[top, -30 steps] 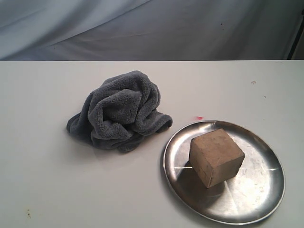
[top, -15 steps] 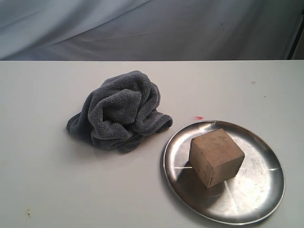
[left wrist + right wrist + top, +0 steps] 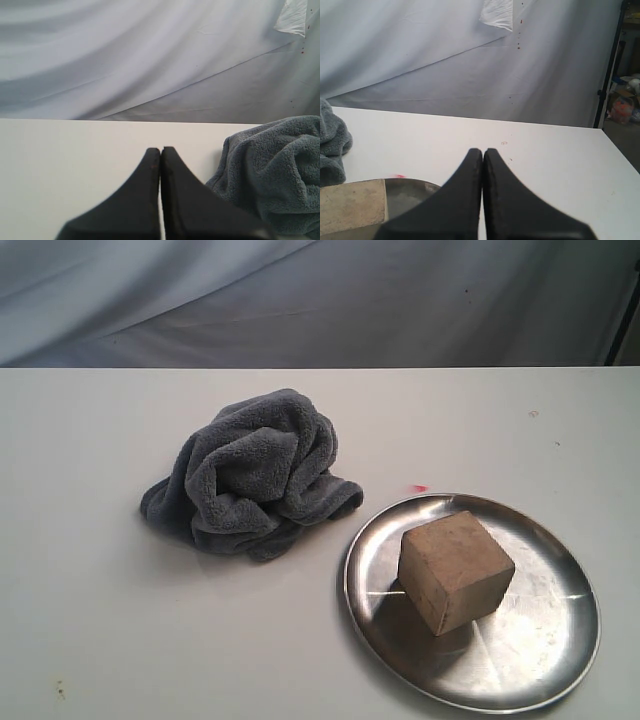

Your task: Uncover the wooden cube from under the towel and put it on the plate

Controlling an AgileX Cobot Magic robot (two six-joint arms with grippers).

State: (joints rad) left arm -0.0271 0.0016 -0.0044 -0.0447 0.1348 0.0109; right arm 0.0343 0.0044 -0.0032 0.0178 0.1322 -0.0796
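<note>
The wooden cube [image 3: 456,570] rests uncovered on the silver plate [image 3: 540,660] at the front right of the table. Left of the plate, the dark grey towel [image 3: 250,472] lies bunched in a heap. Neither arm shows in the exterior view. In the left wrist view my left gripper [image 3: 160,150] is shut and empty, with the towel [image 3: 272,170] beside it. My right gripper [image 3: 483,151] is also shut and empty; the right wrist view shows the cube [image 3: 351,205] and plate [image 3: 410,192] off to one side of it.
The white table [image 3: 100,620] ends at a far edge below a grey backdrop [image 3: 320,300]. A small red mark [image 3: 420,488] lies just behind the plate. A dark stand and clutter [image 3: 620,100] sit past the table's end.
</note>
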